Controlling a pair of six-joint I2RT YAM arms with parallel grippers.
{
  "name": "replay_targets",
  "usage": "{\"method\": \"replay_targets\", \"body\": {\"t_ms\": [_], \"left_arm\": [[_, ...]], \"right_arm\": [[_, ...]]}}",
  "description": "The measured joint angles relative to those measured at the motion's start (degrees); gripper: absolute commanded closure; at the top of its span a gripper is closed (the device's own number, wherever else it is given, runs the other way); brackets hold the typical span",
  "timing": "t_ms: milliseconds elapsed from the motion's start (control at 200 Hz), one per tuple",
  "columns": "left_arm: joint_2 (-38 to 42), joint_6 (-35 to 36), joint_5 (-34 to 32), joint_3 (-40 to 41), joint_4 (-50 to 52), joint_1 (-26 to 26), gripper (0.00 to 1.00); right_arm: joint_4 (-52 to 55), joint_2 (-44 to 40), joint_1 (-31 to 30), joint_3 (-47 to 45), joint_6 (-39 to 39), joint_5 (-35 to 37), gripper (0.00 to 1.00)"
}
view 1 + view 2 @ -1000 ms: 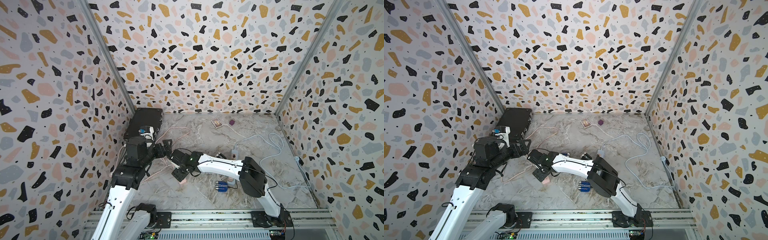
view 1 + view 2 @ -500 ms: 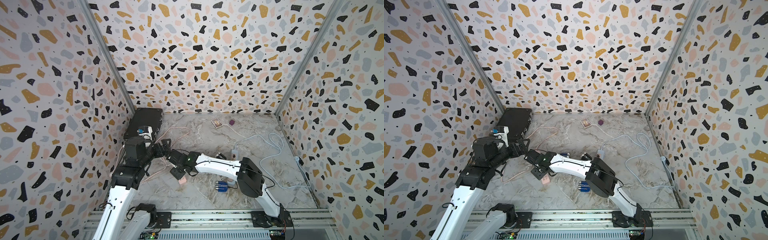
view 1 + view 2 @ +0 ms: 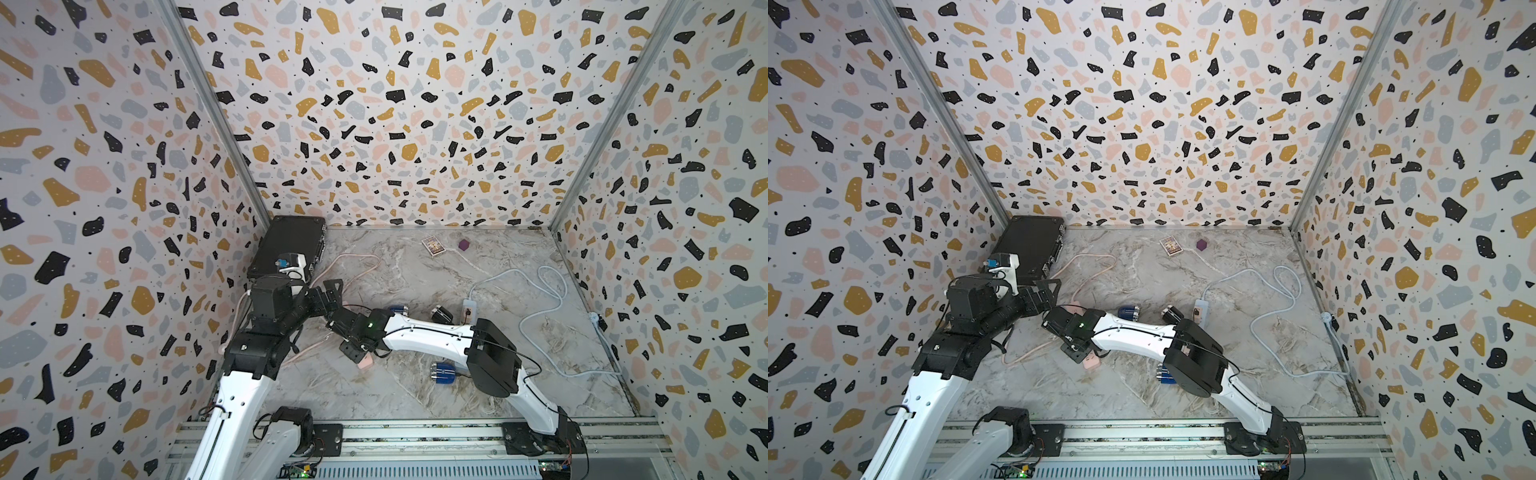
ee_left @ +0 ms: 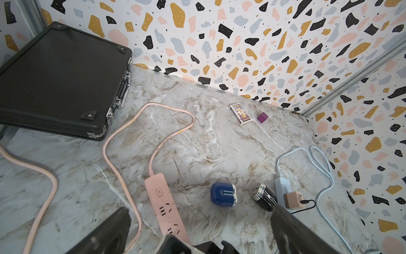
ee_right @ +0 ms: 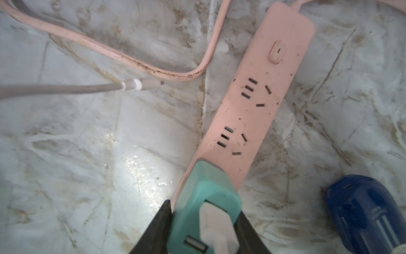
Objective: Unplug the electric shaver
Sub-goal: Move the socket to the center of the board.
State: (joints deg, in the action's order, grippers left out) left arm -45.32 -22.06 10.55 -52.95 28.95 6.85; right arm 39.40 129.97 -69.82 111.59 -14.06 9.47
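1. Starting at the front rail, we first meet a blue shaver [image 3: 444,372] lying on the marble table [image 3: 374,399], just beside the right arm's elbow.
2. Farther in, the right claw [image 5: 204,211] reaches down to the near end of a pink power strip [image 5: 263,88]. It pinches a teal charger [image 5: 197,187] plugged in there, with one black finger against each side. A white plug [image 5: 213,226] sits in the charger's outer face.
3. Just behind, the left claw [image 3: 328,293] hangs over the far part of the strip. It is spread wide and holds nothing, and its fingers [image 4: 109,231] stand well apart in the left wrist view.
4. Beside the strip lie a second blue shaver [image 4: 222,195] and a black shaver [image 4: 263,198]. They are near each other and touch neither claw.
5. We cannot tell which shaver is wired to the teal charger.
6. Just past the black shaver, a peach charger [image 4: 292,200] sits in a white power strip [image 4: 280,184], and a thin black cable leaves it.
7. Farthest back, a black case [image 4: 59,83] fills the left corner. A small card box [image 4: 240,114] and a purple cube [image 4: 262,117] lie near each other by the rear wall.
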Motion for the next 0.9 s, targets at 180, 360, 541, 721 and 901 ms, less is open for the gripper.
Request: {"method": "replay_targets", "body": {"t_ms": [180,360,541,721,901], "left_arm": [[0.0,0.0,0.0,0.1,0.0,0.0,0.0],[0.0,0.0,0.0,0.1,0.2,0.0,0.0],[0.0,0.0,0.2,1.2,-0.3,0.0,0.0],[-0.9,-2.1,3.5,5.3,-3.6,0.0,0.14],[-3.9,-5.6,8.1,13.4,-11.7,0.0,0.38]], "right_arm": [[0.3,0.0,-0.2,0.0,0.1,2.2,0.72],[0.0,-0.2,0.0,-0.8,1.6,3.4,0.89],[-5.0,-5.5,0.0,-10.1,3.7,4.5,0.89],[-7.5,-11.8,1.0,-19.8,4.3,3.9,0.89],[-10.4,-15.3,1.6,-25.4,4.5,3.5,0.9]]}}
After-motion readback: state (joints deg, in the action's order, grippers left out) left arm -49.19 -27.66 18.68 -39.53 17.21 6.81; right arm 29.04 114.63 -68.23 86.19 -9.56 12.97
